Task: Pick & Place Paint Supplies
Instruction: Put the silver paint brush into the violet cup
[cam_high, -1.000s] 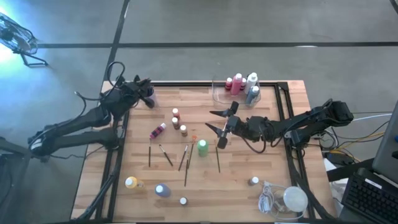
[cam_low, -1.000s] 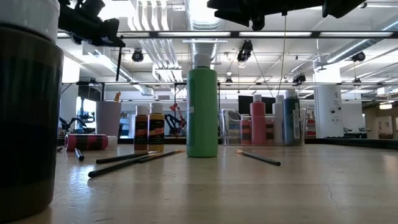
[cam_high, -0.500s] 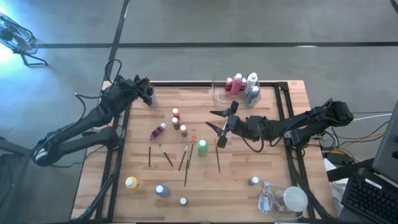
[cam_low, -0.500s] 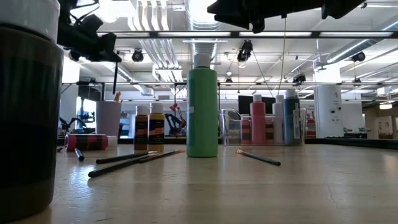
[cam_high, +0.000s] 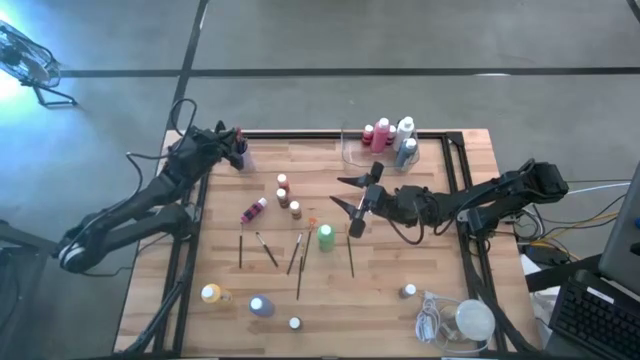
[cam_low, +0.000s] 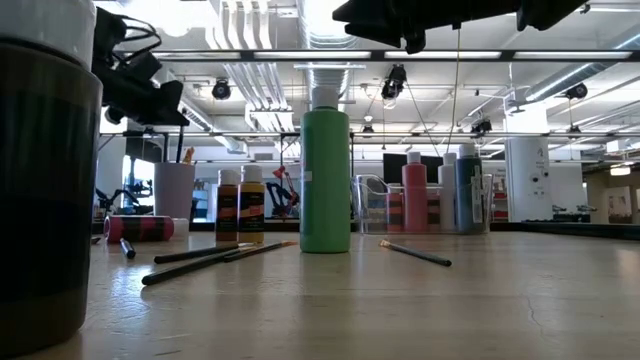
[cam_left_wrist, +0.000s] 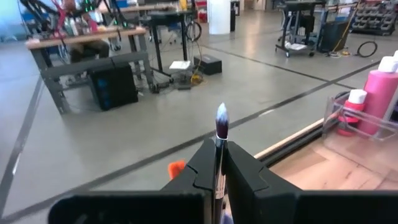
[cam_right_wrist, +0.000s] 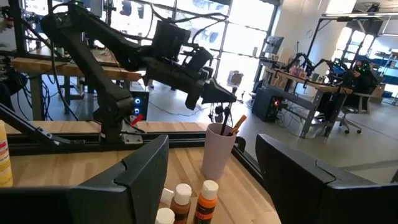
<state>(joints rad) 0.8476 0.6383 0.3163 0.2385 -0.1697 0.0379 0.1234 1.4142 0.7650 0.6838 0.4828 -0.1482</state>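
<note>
Paintbrush in grip: a thin dark paintbrush (cam_left_wrist: 220, 146) is clamped between the closed fingers of the left gripper (cam_left_wrist: 217, 163), bristle tip pointing away from the wrist; in the right wrist view it is seen hanging over the purple cup (cam_right_wrist: 219, 149).
Left gripper location: it is held above the far left corner of the table (cam_high: 445, 250), over the cup (cam_high: 241, 157), as seen in the high view (cam_high: 233, 141).
Purple cup: it stands upright near the far left corner, with brush handles already sticking out of it.
Right gripper: it is held above the middle of the table (cam_high: 343, 193), its fingers spread wide with nothing between them.
Loose brushes: several paintbrushes (cam_high: 269, 250) are laid on the wood in the middle front area, near the green bottle.
Green bottle: the green bottle (cam_high: 325, 237) stands upright near the table's middle, just in front of the right gripper.
Brown bottles: three small bottles (cam_high: 288, 198) are lined up left of centre, with a pink bottle (cam_high: 253, 211) lying on its side beside them.
Clear tray: the clear tray (cam_high: 352, 150) at the far edge holds pink, white and blue bottles (cam_high: 382, 133).
Front bottles: a yellow bottle (cam_high: 211, 293), a purple bottle (cam_high: 261, 306) and two small ones are placed along the near edge.
White lump: a white lump with a cord (cam_high: 468, 320) is set at the near right corner.
</note>
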